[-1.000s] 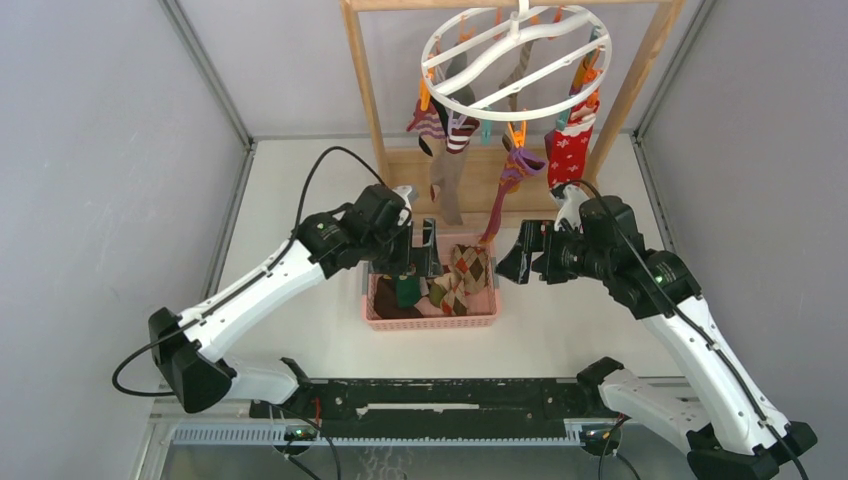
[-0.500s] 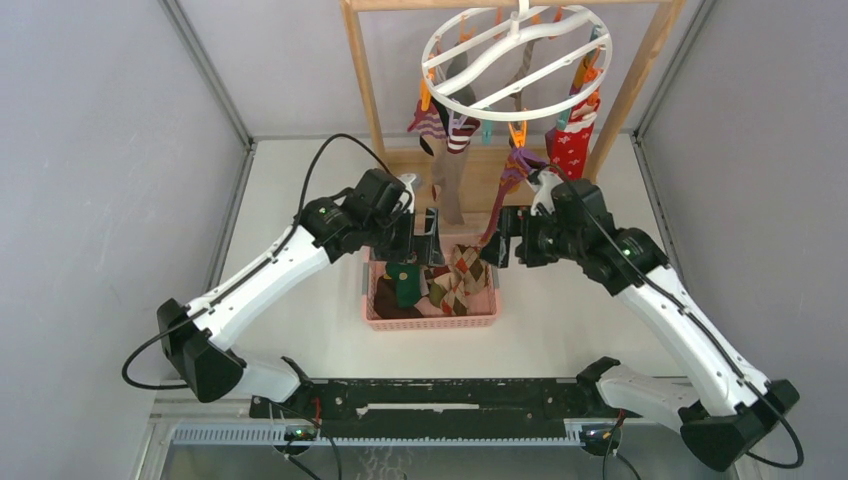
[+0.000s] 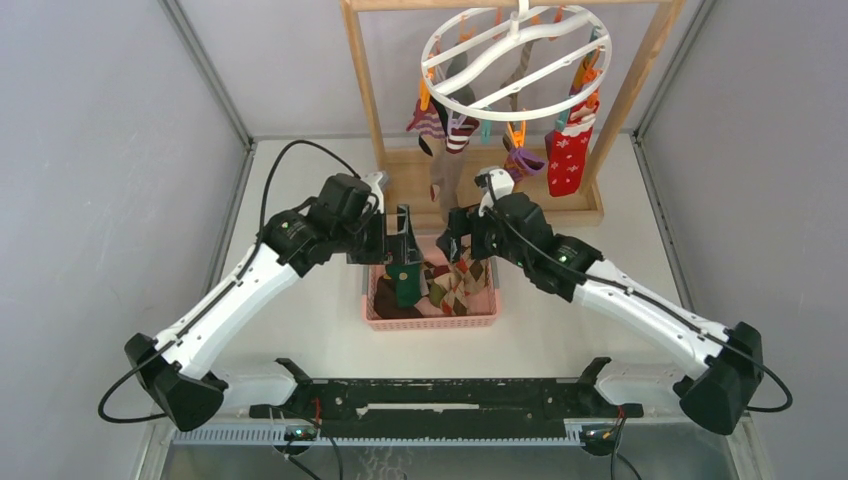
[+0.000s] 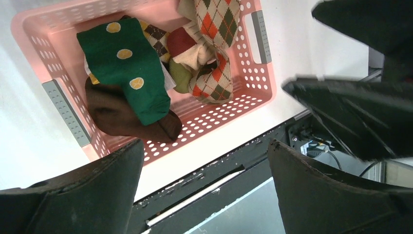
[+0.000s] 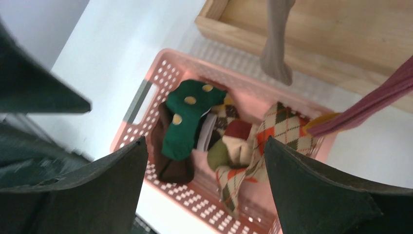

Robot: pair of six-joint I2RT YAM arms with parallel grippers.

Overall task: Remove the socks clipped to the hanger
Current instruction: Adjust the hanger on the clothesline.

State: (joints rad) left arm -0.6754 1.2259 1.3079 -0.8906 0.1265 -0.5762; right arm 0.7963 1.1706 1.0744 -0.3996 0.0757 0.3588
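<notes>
top view: the hanger point(image 3: 519, 28) hangs from the rack point(image 3: 366, 90) at 12 o'clock, with socks point(image 3: 566, 155) clipped round its rim: a red one at its 4 o'clock, a purple sock point(image 3: 522, 160) at 6 o'clock, a grey sock point(image 3: 447, 185) and striped ones at 8 o'clock, all dangling over the rack's base. the basket point(image 3: 430, 322) sits on the tabletop point(image 3: 310, 340) at centre, just at 6 o'clock of that base. the left arm point(image 3: 240, 290) reaches in from 8 o'clock and the right arm point(image 3: 640, 305) from 4 o'clock. the left jaws stand over the basket's 11 o'clock corner and the right jaws over its 1 o'clock corner, near the purple sock. both pairs of jaws are wide apart and clamp nothing. left wrist view: a green dotted sock point(image 4: 129, 73) lies across a brown sock point(image 4: 114, 114) in the basket, with an argyle sock point(image 4: 214, 44) at its 2 o'clock. right wrist view: the grey sock's toe hangs at 12 o'clock above the rack's base, and the purple sock enters the frame at 3 o'clock, apart from either finger.
</notes>
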